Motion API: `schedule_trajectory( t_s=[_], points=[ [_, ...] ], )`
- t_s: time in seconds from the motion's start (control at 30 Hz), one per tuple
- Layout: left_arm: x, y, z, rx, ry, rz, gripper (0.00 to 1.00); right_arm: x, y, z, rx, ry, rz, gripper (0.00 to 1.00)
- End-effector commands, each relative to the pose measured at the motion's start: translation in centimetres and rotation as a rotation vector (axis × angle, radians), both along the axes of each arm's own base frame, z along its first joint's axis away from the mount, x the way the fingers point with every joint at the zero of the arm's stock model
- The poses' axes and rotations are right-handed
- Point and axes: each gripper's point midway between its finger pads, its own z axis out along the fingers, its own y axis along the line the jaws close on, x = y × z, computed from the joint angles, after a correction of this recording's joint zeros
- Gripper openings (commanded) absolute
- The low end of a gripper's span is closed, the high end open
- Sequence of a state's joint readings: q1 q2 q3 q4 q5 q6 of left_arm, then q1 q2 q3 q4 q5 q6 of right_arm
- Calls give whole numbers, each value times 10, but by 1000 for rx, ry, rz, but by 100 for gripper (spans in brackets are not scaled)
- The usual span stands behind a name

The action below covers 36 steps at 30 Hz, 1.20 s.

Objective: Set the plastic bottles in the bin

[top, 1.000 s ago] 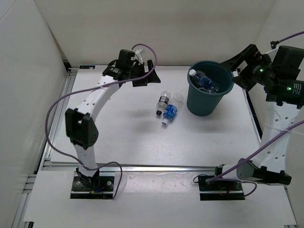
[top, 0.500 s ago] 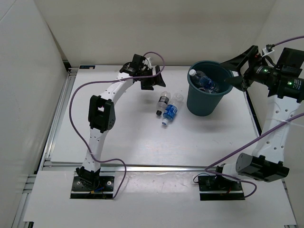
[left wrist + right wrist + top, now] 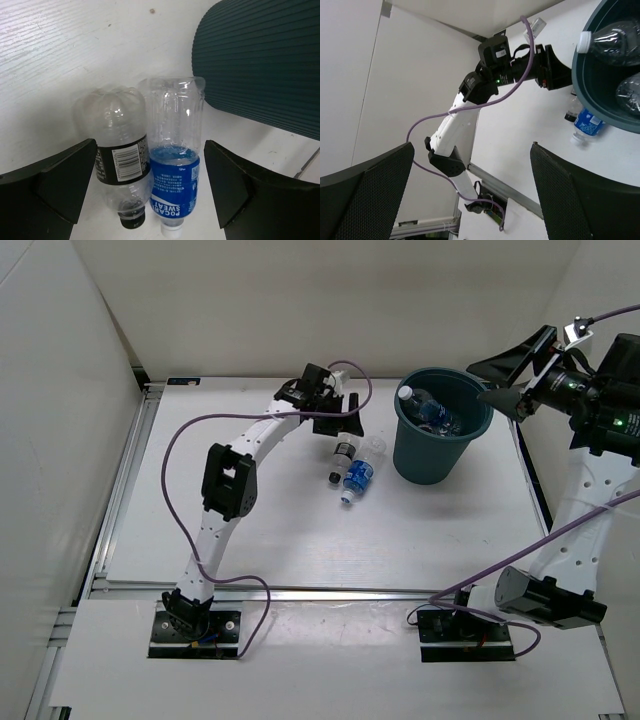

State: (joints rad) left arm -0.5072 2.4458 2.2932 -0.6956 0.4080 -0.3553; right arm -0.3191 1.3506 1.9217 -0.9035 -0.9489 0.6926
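Two plastic bottles (image 3: 175, 150) lay touching, near the bin (image 3: 430, 455).
We found left gripper (image 3: 150, 150) and right gripper (image 3: 472, 147) spread wide, empty.

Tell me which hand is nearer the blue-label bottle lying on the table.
Left. The left hand hangs just above the blue-label bottle; the right hand is beyond the bin.
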Motion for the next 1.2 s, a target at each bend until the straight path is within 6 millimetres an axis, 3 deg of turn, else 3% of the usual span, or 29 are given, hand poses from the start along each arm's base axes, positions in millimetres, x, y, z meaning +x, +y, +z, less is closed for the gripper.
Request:
schedule_trajectory(
  t_s=[0.0, 0.23, 0.3, 0.63, 0.8, 0.83, 0.9, 1.0, 1.07, 1.1, 1.17],
  points=[
    [16, 14, 5, -14, -13, 30, 99, 0, -5, 13, -25, -81, -2, 100],
    [9, 15, -39, 16, 62, 10, 99, 3, -11, 12, -12, -74, -10, 100],
    [15, 16, -36, 2, 52, 12, 99, 3, -11, 12, -19, -80, -8, 100],
    [1, -1, -48, -32, 103, -44, 95, -1, -9, 2, -10, -43, 4, 100],
    [-14, -11, -58, -37, 142, -81, 85, 0, -10, -5, -10, -19, -2, 100],
    [-17, -10, -64, -31, 155, -81, 74, 1, -11, -8, -6, -9, -2, 100],
    [-9, -5, -51, -4, 110, -54, 55, 2, -12, -9, -10, -7, -11, 100],
    [23, 15, -23, 30, 1, 35, 53, 3, -13, -13, -7, 11, -19, 100],
    [47, 27, 16, 10, -77, 131, 47, 1, -12, -11, -7, 11, -19, 100],
    [64, 46, 47, 12, -141, 217, 46, 3, -14, -13, -19, 6, -26, 100],
    [82, 59, 102, -58, -245, 301, 44, 4, -15, -13, -23, 8, -36, 100]
  ],
)
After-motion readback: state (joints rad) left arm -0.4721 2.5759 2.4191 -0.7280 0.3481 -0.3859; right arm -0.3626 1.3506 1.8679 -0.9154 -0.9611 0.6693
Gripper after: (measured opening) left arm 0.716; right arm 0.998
